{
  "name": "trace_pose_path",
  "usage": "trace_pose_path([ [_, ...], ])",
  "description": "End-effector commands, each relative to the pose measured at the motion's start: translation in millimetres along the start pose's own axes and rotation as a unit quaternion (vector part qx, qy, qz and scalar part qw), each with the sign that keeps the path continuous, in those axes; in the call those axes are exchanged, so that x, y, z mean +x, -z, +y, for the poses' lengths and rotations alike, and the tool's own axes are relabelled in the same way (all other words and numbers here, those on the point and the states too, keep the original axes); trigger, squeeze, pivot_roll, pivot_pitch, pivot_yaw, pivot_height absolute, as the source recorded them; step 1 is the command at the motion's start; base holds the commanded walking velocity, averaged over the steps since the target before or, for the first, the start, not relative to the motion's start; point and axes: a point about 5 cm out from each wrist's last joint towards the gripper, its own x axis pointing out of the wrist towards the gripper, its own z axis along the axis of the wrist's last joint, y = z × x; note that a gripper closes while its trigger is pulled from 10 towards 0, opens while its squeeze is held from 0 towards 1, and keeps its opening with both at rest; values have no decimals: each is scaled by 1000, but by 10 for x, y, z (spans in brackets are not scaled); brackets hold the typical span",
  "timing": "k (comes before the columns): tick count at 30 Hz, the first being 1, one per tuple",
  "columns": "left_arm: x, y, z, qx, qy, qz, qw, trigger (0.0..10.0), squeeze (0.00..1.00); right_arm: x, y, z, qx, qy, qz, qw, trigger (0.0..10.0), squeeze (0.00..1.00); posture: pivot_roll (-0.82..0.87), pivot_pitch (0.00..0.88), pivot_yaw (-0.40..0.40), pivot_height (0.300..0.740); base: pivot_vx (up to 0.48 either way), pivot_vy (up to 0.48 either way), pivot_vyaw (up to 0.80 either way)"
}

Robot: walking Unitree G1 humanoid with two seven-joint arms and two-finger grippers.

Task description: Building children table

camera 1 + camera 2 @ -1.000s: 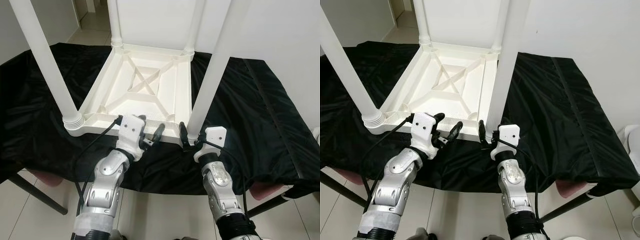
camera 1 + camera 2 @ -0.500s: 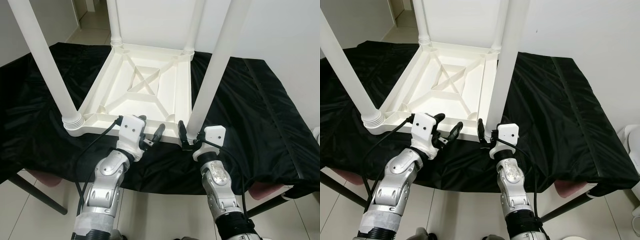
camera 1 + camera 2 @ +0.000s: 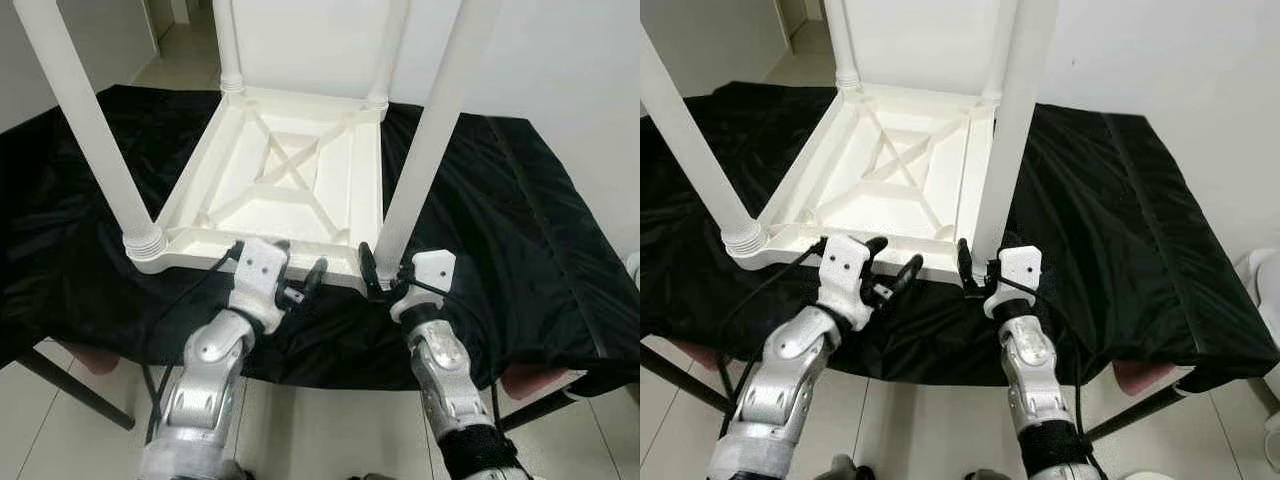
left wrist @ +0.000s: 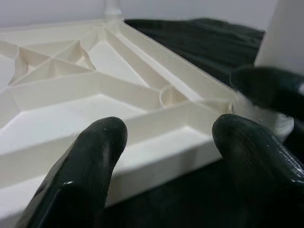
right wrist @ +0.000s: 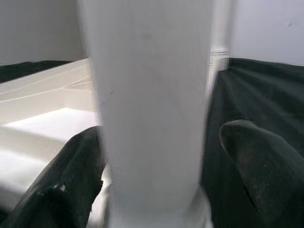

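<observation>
A white children's table [image 3: 290,170] lies upside down on a black cloth [image 3: 530,220], its legs pointing up. My left gripper [image 3: 300,258] is open just in front of the tabletop's near rim [image 4: 156,156], with nothing between its fingers [image 4: 95,147]. My right gripper [image 3: 383,272] is open around the foot of the near right leg [image 3: 420,150]. In the right wrist view that leg [image 5: 152,104] stands between the two fingers; one finger [image 5: 71,185] lies against it and the other [image 5: 259,161] stands off it.
The cloth-covered surface ends just in front of my wrists, with tiled floor below. Pink seats show under it at the left [image 3: 80,355] and right [image 3: 530,380]. A white wall stands behind, and the near left leg [image 3: 90,130] rises by my left arm.
My left gripper has drawn back slightly toward me, away from the tabletop's rim. The right gripper stays at the leg's foot.
</observation>
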Motion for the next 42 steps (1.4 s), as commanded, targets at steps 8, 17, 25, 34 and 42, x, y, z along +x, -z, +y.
trace_pose_path([
  [8,-172,28,-149,17,115,24,993,10000,0,-21,-77,-46,-15,-111,2,994,10000,0,-147,94,5,740,0,0,0],
  [17,-283,-21,-249,28,190,38,981,10000,0,7,-103,-229,-59,-183,31,981,10000,0,-156,124,-3,740,0,0,0],
  [25,-280,-89,-265,40,205,36,977,10000,0,78,-43,-259,-57,-229,53,970,0,0,-145,96,47,740,0,0,0],
  [34,-269,-130,-147,55,210,40,975,10000,0,116,3,-272,-33,-229,64,971,0,0,-139,75,63,740,0,0,0],
  [42,-244,-151,-157,56,204,38,977,10000,0,83,4,-264,-2,-205,74,976,10000,0,-136,76,58,740,0,0,0],
])
